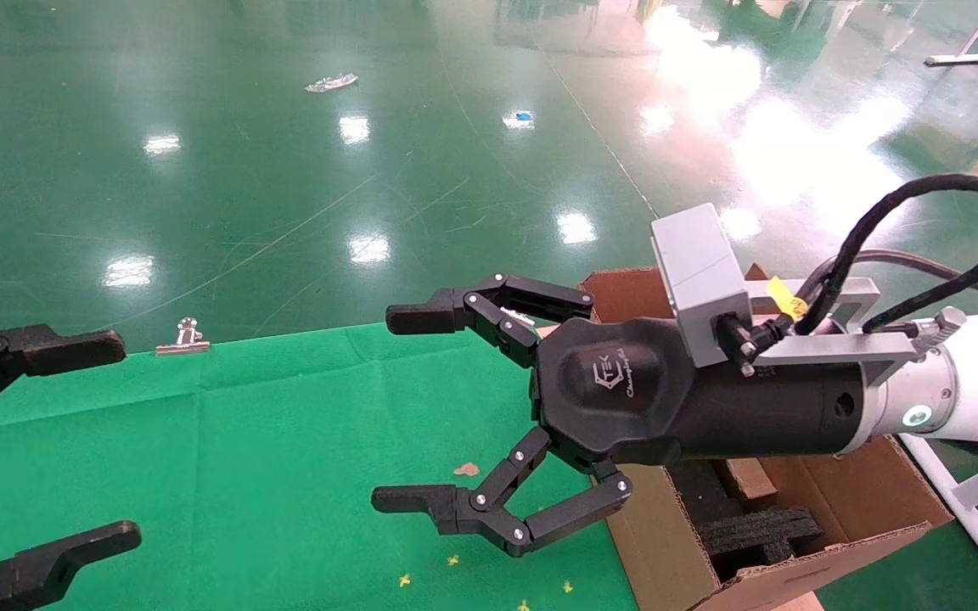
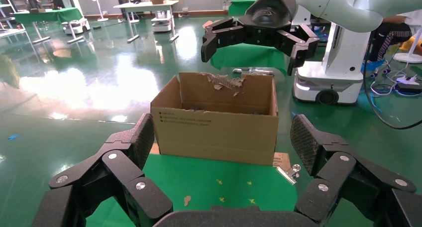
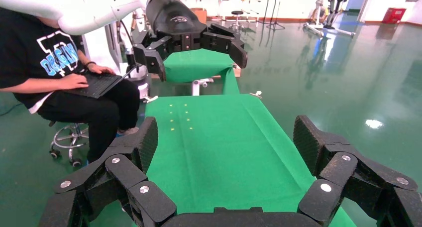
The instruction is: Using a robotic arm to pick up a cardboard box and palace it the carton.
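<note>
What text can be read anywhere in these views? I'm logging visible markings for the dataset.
"TEK", with a script word beneath too small to read: logo on the black right gripper housing.
Black printed lines on the large brown corrugated carton: too small to read.
Blue letters on the seated person's black T-shirt: partly hidden, unreadable.
White emblem on the black left gripper housing: unreadable.

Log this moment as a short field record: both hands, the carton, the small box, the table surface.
Right hand: black linkage fingers spread open, holding nothing, raised above the green cloth beside the carton
Left hand: open, empty, at the table's left edge
Large brown corrugated carton: at the table's right end, flaps up, one flap torn, black foam pieces inside
Small cardboard box: not visible in any view
Green table cloth: small yellow marks and a small tan scrap on it
Silver binder clip: on the cloth's far edge
</note>
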Tool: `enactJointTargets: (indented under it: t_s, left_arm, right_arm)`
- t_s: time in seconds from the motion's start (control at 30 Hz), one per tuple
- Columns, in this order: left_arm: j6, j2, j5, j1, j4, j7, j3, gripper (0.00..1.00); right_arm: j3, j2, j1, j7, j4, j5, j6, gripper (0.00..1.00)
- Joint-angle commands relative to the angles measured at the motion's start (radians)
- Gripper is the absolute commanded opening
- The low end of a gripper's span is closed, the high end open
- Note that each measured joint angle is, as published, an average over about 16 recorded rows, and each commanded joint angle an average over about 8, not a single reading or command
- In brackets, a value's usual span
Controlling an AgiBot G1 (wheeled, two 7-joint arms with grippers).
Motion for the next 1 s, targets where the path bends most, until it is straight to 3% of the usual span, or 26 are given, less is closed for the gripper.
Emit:
enactJointTargets:
  t_s: [0.03, 1.0]
  left_arm:
    - [0.000, 0.000, 0.000, 0.000, 0.000, 0.000, 0.000, 1.00]
    - [0.000, 0.000, 0.000, 0.000, 0.000, 0.000, 0.000, 1.00]
  right_arm:
    - [-0.002, 0.000, 0.002, 0.000, -0.002, -0.001, 0.001, 1.00]
    - [-0.012, -0.001, 0.011, 0.002, -0.012, -0.004, 0.004, 1.00]
